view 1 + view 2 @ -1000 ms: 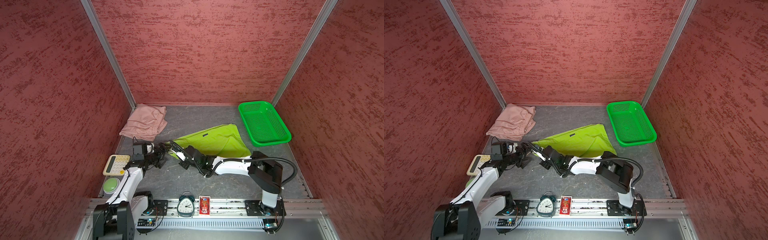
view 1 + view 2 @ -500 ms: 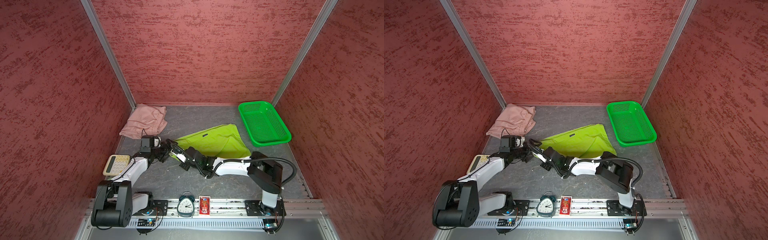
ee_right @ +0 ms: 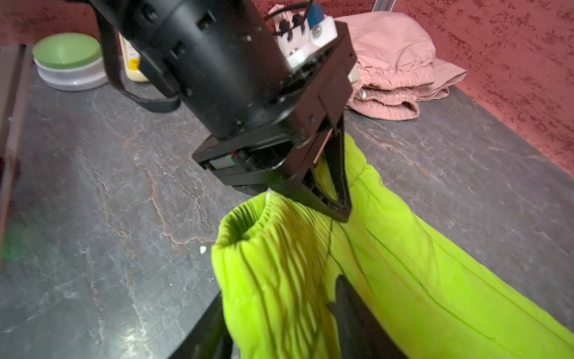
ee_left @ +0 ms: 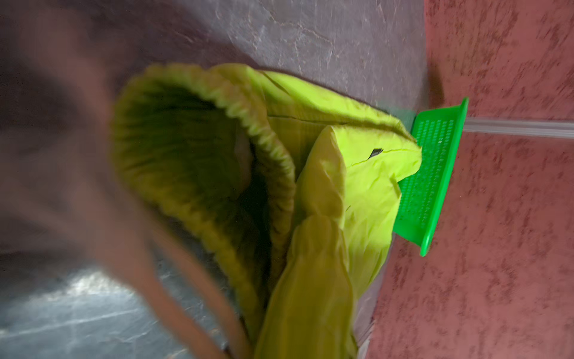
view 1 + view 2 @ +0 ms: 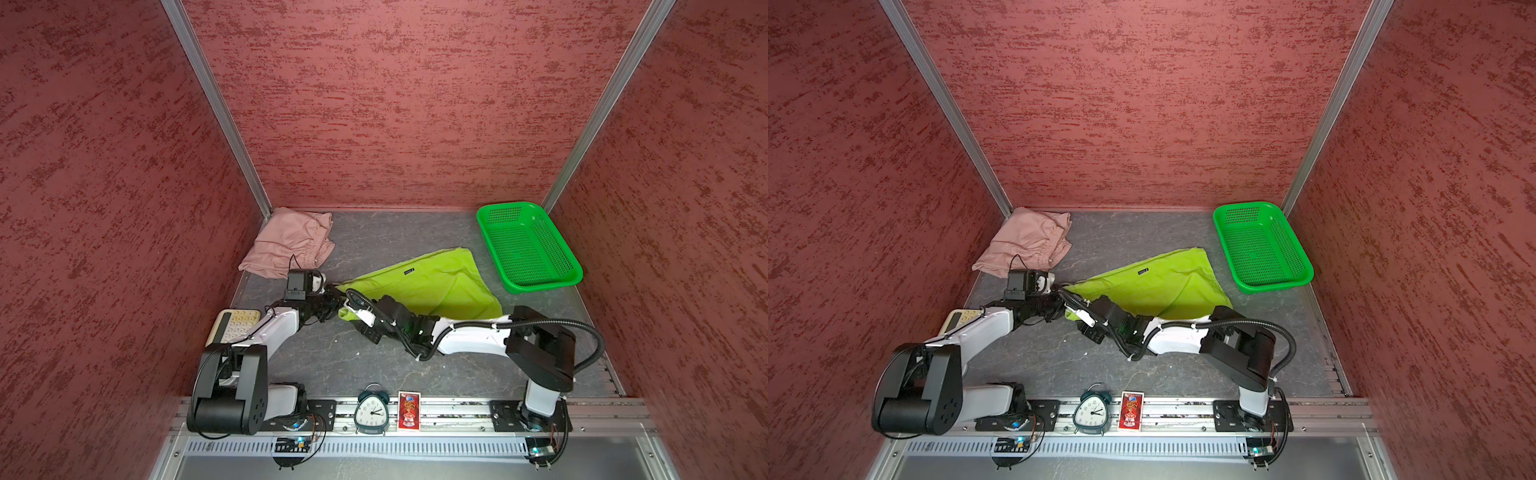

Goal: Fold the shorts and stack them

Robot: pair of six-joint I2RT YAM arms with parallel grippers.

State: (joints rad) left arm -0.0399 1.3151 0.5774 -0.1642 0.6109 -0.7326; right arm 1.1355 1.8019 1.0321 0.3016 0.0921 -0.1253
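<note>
Right wrist, left jaws pinching lime shorts [image 3: 403, 279], right jaws apart

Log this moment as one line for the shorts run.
left gripper: shut on lime green shorts waistband | right gripper: open, fabric between its jaws | pink shorts: folded, far left corner

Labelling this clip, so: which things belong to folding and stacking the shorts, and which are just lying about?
Job: lime green shorts, pink shorts, left hand, right hand.
Lying about: green basket, alarm clock, calculator, red packet, round green-topped dish.
</note>
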